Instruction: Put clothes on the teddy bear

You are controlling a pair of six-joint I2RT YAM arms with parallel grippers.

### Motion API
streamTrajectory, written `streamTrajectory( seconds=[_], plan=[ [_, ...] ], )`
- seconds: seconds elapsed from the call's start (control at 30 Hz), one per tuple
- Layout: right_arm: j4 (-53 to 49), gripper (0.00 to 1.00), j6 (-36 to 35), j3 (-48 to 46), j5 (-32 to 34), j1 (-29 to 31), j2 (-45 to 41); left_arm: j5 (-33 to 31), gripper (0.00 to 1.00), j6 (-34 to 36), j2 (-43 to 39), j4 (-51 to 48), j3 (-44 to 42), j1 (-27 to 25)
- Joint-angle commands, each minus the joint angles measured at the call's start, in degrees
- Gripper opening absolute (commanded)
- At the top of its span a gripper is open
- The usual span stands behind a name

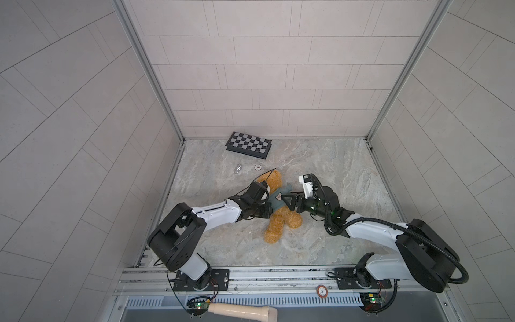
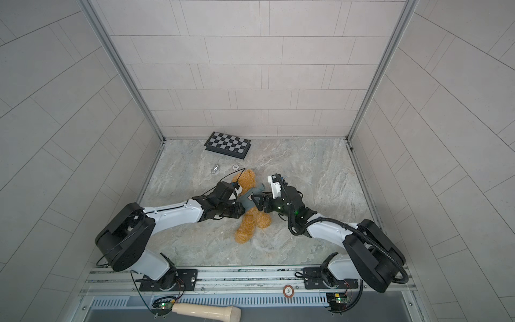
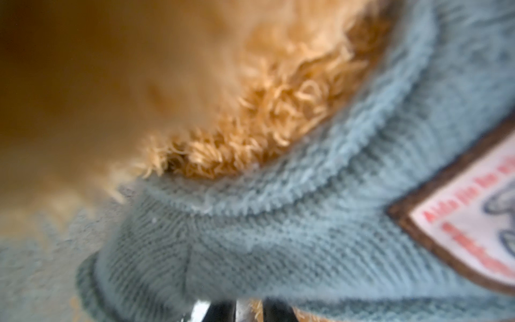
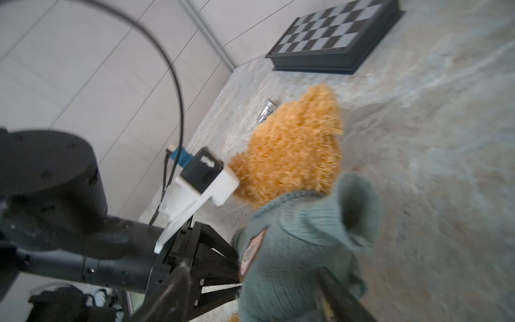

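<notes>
So the teddy bear (image 1: 276,224) is flat on its back about mid-table in both top views, head toward 12 o'clock and floppy legs trailing to about 7. The fur is shaggy, curly and golden. The table (image 1: 348,172) has a grey marble-look top. The bear has a dusty blue-grey rib-knit sweater (image 1: 278,199) over its torso, with a brown-edged white patch (image 3: 473,223) carrying red lettering that's too blurry to read. One sleeve (image 4: 354,212) sticks out as an open tube. The left gripper (image 1: 268,208) comes in from 9 o'clock at the sweater's edge. In the left wrist view its fingertips (image 3: 220,312) sit close together with some fur between them, but I can't tell if they're actually clamping. The right gripper (image 1: 288,201) reaches in from 3 o'clock with its jaws spread either side of the knit. A folded checkered chessboard (image 1: 249,145) sits at 11 o'clock. Nearer the head are a round poker chip (image 1: 258,167) and a small shiny piece (image 1: 237,169).
</notes>
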Motion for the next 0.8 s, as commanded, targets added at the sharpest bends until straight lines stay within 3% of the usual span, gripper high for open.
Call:
streamTrajectory(
  seconds=[0.0,0.17,0.27,0.37,0.5,0.53,0.63,0.77],
  plan=[
    [-2.4,0.43,-3.4,1.3,3.6,2.5,2.7,2.9,0.21,-2.0,-1.2,4.1,-2.2,0.3],
    [-16.2,0.15,-11.4,5.3,15.3,7.9,0.9,5.8,0.22,-3.8,-4.3,7.3,-4.9,0.3],
    [-18.4,0.00,-13.2,6.4,17.9,9.6,0.6,7.8,0.20,-5.7,-5.4,9.4,-6.3,1.0],
    [-19.6,0.00,-14.6,6.8,19.8,11.4,0.0,11.0,0.20,-7.8,-9.2,11.1,-8.7,2.1],
    [-20.2,0.00,-15.5,6.6,21.6,14.3,-0.5,14.3,0.43,-10.3,-19.8,10.5,-12.9,3.7],
    [-20.4,0.00,-15.5,6.6,21.9,15.0,-0.3,14.9,0.44,-11.6,-22.4,10.6,-13.9,4.1],
    [-18.7,0.00,-14.4,5.4,22.1,16.6,-0.4,15.3,0.32,-16.6,-25.8,14.6,-16.0,4.3],
    [-14.4,0.04,-11.5,2.9,21.0,16.9,-1.8,14.9,0.22,-21.7,-21.3,21.5,-17.1,3.5]
  ],
)
